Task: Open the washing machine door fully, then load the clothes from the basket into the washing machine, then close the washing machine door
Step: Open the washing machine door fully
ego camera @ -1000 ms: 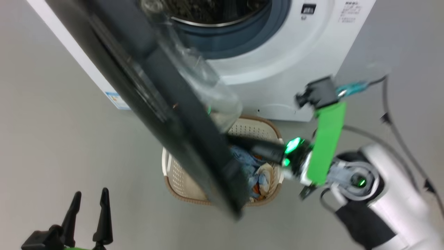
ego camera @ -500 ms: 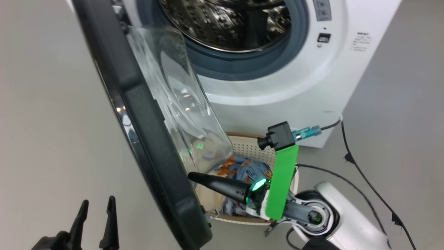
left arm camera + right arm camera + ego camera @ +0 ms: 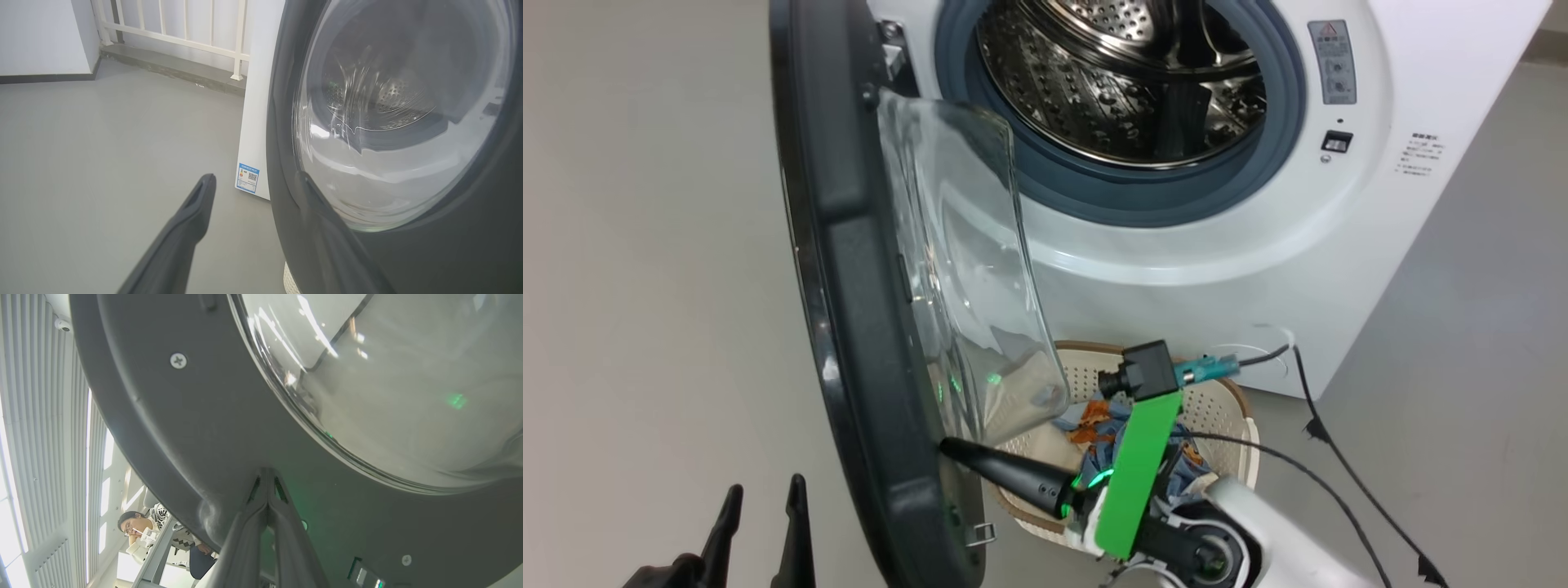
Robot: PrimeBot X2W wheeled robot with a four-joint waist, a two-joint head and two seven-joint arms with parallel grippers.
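Observation:
The white washing machine (image 3: 1217, 269) fills the top of the head view, its steel drum (image 3: 1127, 82) exposed. The washing machine door (image 3: 849, 327) stands swung out towards me, nearly edge-on, its glass bowl (image 3: 964, 269) bulging to the right. My right gripper (image 3: 947, 447) is shut and empty, its tip against the lower inner face of the door (image 3: 171, 428); the shut fingertips (image 3: 267, 473) press on the dark ring. Behind it, the basket (image 3: 1233, 400) sits on the floor with the clothes (image 3: 1094, 420) inside. My left gripper (image 3: 764, 523) is open at the lower left, just outside the door's outer face (image 3: 408, 122).
Black cables (image 3: 1339, 465) trail over the floor to the right of the basket. A blue sticker (image 3: 248, 177) marks the machine's side panel, and a white railing (image 3: 184, 32) stands behind. Grey floor (image 3: 645, 286) spreads to the left. A person (image 3: 139, 531) sits at a desk far off.
The head camera has shifted, bringing more of the drum into view. My right gripper has pushed the door further open from its inner side, and the door now stands more edge-on. Left gripper stays open.

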